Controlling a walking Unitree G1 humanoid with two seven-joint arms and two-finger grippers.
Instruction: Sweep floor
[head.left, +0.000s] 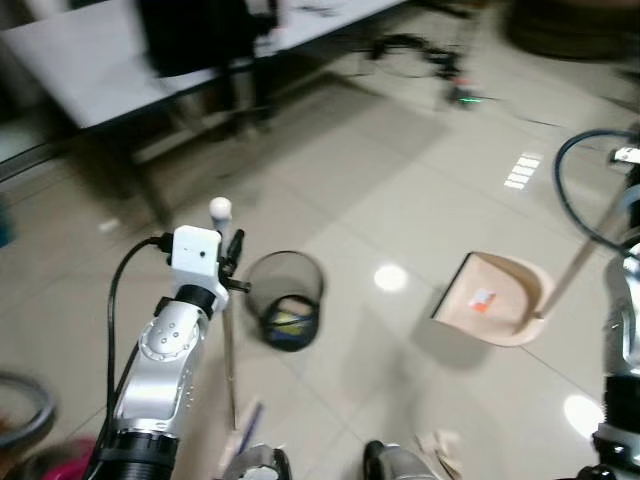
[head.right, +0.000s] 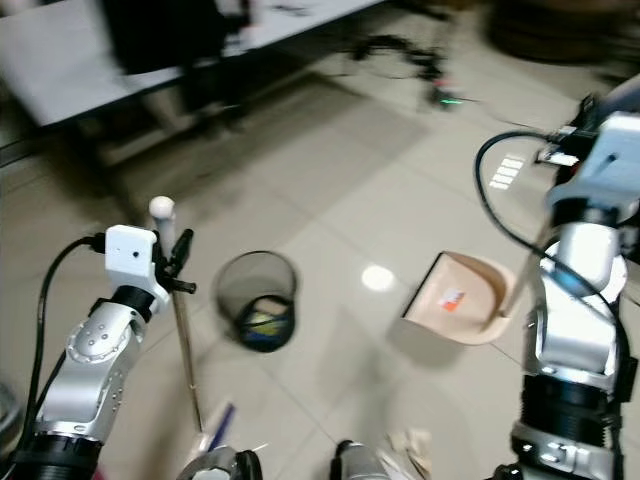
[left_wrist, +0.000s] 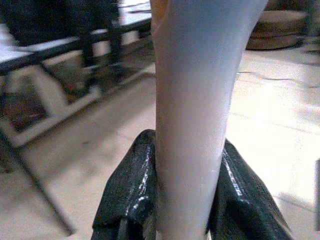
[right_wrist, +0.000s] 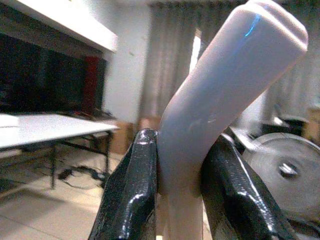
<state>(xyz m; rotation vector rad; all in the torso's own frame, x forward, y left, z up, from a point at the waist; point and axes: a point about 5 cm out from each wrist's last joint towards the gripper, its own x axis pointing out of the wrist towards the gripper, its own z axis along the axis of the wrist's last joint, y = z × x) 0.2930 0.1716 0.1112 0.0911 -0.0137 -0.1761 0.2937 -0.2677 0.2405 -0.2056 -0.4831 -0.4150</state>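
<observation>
Left claw (head.right: 180, 262) pinches the broom handle (head.right: 187, 350) high up, right claw (right_wrist: 175, 190) the dustpan handle (right_wrist: 220, 100) — both light, stiff, slippery plastic — with the dustpan (head.left: 495, 298) at three o'clock of the bin (head.left: 285, 300).

— What sort of room is this, a home?

— More a workroom or lab, I'd say. Glossy beige floor tiles (head.left: 400, 190), a long white table (head.left: 90, 60) on dark legs, loose black cables (head.left: 415, 50) trailing across the floor.

— Anything else?

— Pale curtains (right_wrist: 170, 65) along the far wall, and a big round fan standing nearby. A black mesh wastebasket (head.left: 285, 298) stands on the tiles.
</observation>
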